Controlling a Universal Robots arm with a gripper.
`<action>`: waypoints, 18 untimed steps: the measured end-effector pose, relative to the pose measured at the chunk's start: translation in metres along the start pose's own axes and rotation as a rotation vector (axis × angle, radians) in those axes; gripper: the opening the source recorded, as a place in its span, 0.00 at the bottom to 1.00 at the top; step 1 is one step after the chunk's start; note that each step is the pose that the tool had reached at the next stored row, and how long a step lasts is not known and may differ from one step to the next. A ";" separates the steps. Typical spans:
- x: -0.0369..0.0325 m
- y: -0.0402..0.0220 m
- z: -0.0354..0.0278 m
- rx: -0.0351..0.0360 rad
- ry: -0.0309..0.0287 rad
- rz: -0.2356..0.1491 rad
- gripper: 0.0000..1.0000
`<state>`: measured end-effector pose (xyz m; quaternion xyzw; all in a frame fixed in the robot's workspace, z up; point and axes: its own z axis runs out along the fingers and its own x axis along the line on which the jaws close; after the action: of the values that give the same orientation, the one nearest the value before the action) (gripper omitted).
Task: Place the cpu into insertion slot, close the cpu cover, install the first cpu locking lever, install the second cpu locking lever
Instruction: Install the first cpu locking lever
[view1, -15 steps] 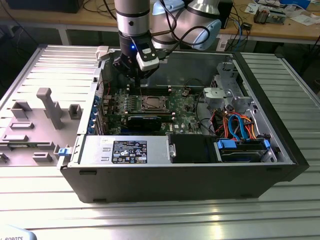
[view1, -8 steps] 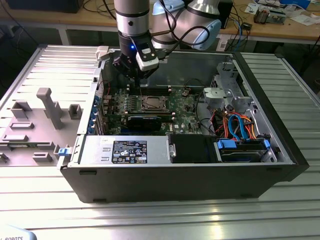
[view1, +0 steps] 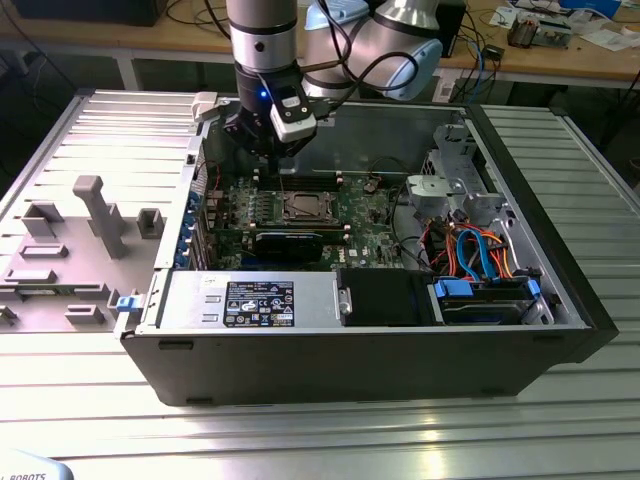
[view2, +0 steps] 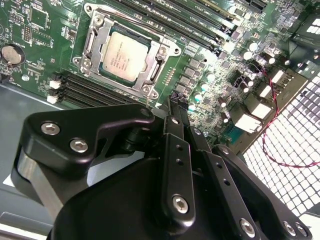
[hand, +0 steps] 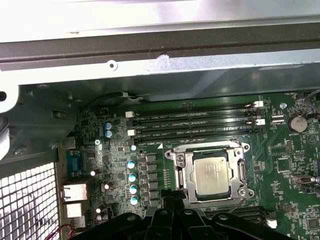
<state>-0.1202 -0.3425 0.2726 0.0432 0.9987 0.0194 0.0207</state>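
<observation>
The cpu (view2: 125, 56) (hand: 212, 172), a dull silver square, lies flat in the insertion slot (view1: 303, 207) on the green board. The cpu cover (view2: 96, 46) (hand: 186, 175), a silver frame, lies down around it, with the chip showing through its window. A thin wire lever stands up from the socket's corner; I cannot tell if the other is latched. My gripper (view2: 176, 102) (hand: 167, 196) hovers above the board just beside the socket, fingers shut together with nothing held. In the exterior view the gripper (view1: 270, 152) hangs over the back left of the open computer case.
Long black memory slots (hand: 195, 120) run beside the socket. Capacitors (hand: 132, 176) and rear ports (hand: 72, 192) stand near the fingertips. The case wall (view1: 330, 345), a power supply (view1: 250, 302) and drive cables (view1: 475, 255) ring the board. A grey fixture (view1: 95, 215) sits at the exterior view's left.
</observation>
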 end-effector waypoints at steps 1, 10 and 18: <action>0.0009 0.0001 0.0002 -0.0001 0.0000 0.000 0.11; 0.0038 0.0033 0.0032 -0.0016 0.0006 -0.008 0.11; 0.0090 0.0045 0.0050 -0.0052 0.0008 -0.009 0.11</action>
<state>-0.1286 -0.3370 0.2674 0.0385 0.9988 0.0219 0.0205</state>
